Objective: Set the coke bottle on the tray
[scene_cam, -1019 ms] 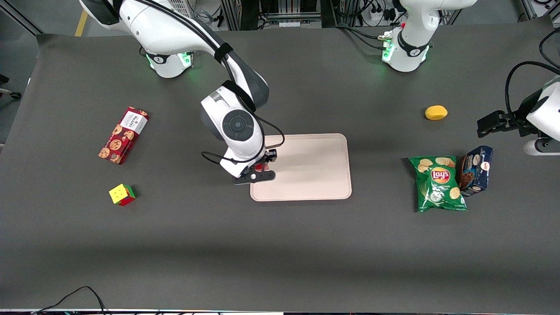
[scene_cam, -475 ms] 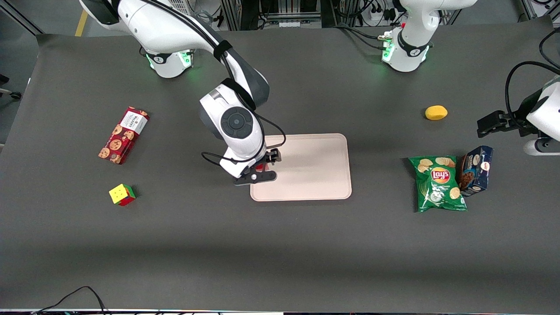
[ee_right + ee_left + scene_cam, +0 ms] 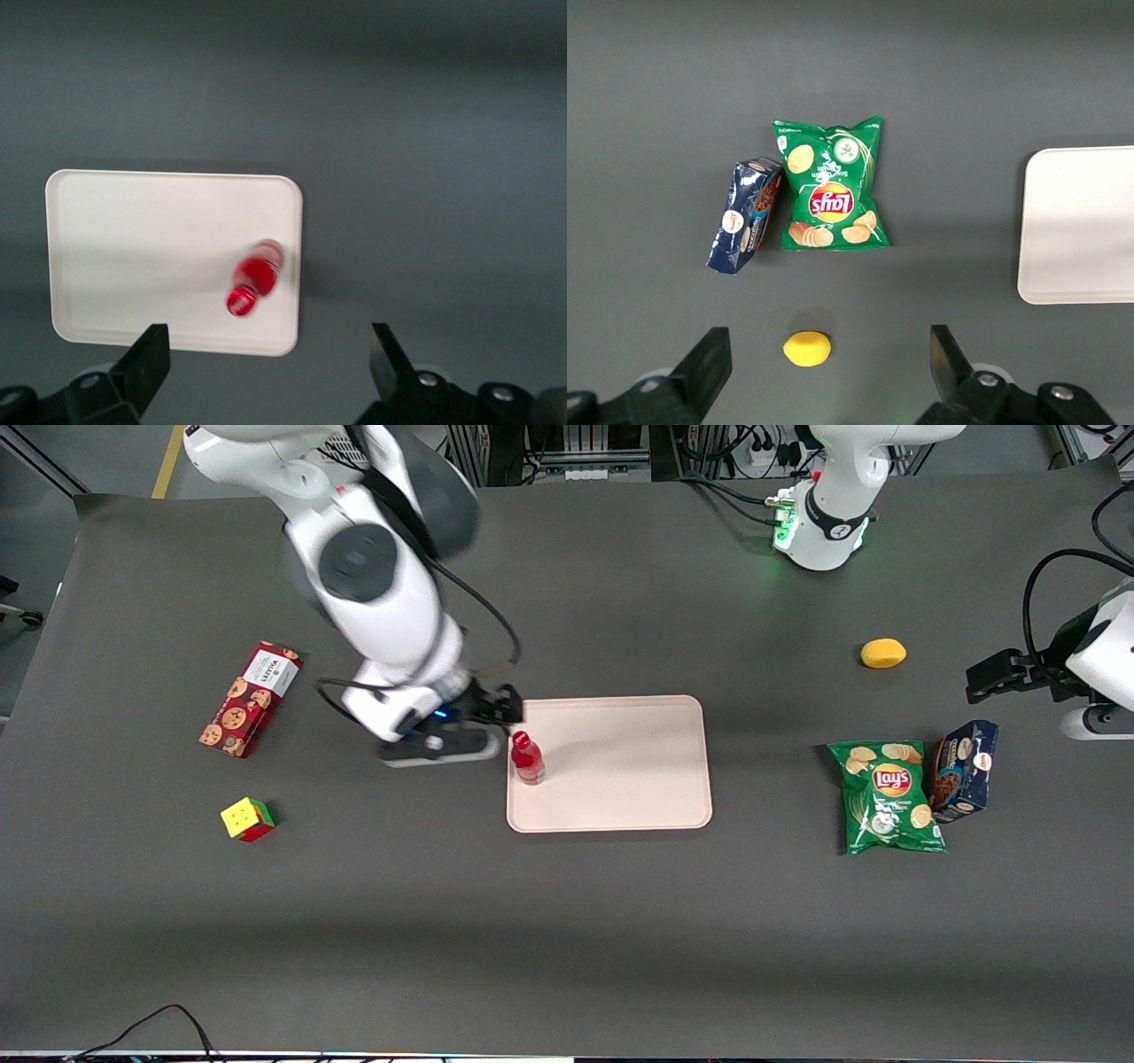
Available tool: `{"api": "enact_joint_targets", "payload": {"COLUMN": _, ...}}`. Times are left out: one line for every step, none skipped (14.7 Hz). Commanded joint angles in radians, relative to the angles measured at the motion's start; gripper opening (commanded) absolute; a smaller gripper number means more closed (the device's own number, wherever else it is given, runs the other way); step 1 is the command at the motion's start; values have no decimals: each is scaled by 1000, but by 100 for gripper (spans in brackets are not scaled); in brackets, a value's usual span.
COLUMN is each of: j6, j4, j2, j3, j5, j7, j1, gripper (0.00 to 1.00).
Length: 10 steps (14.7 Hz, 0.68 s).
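While front view blurs them, wrist view shows jaws [image 3: 266, 363] apart above coke bottle [image 3: 251, 282], upright on tray [image 3: 133, 248].

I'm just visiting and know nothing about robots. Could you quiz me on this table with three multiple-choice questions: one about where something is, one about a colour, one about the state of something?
1. Where does the coke bottle stand?
A. On the tray, near the edge toward the working arm's end
B. On the bare table beside the cube
C. On top of the chips bag

2. What colour is the chips bag?
A. Blue
B. Green
C. Yellow

3. What is the gripper doing?
A. Shut on the bottle
B. Open, holding nothing, raised beside the tray
C. Shut on the lemon

Answers:
1. A: both the front view and the right wrist view show the bottle upright inside the tray's rim.
2. B: the bag is green with a red and yellow logo.
3. B: in the right wrist view the fingers are spread wide with nothing between them.
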Motion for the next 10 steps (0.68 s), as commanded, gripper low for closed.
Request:
{"api": "enact_joint_targets", "payload": {"j6": -127, "j4": -45, "j2": -132, "j3": 104, "j5": -8, "j7": -2, "j1": -159, "gripper": 100}}
{"api": "enact_joint_targets", "payload": {"j6": -131, "j4": -74, "j2": -170, "j3": 144, "j5": -8, "j7": -2, "j1": -212, "gripper": 100}}
{"api": "enact_joint_targets", "payload": {"j6": -125, "j4": -109, "j2": -215, "j3": 158, "j5": -11, "j7": -3, "j1": -247, "gripper": 100}}
{"api": "enact_joint_targets", "payload": {"j6": -125, "j4": -128, "j2": -249, "j3": 159, "j5": -20, "j7": -3, "j1": -264, "gripper": 100}}
{"api": "enact_joint_targets", "payload": {"j6": -129, "j4": -157, "j2": -288, "j3": 159, "j5": -34, "j7": -3, "j1": -272, "gripper": 100}}
{"api": "enact_joint_targets", "payload": {"j6": -131, "j4": -204, "j2": -339, "j3": 159, "j5": -43, "j7": -6, "j1": -295, "gripper": 100}}
{"api": "enact_joint_targets", "payload": {"j6": -123, "j4": -260, "j2": -386, "j3": 159, "j5": -42, "j7": -28, "j1": -321, "gripper": 100}}
{"api": "enact_joint_targets", "payload": {"j6": -123, "j4": -291, "j2": -419, "j3": 148, "j5": -40, "j7": -57, "j1": -342, "gripper": 100}}
{"api": "enact_joint_targets", "payload": {"j6": -129, "j4": -295, "j2": -427, "j3": 131, "j5": -37, "j7": -77, "j1": -353, "gripper": 100}}
{"api": "enact_joint_targets", "payload": {"j6": -134, "j4": -297, "j2": -428, "j3": 95, "j5": -31, "j7": -80, "j1": -359, "gripper": 100}}
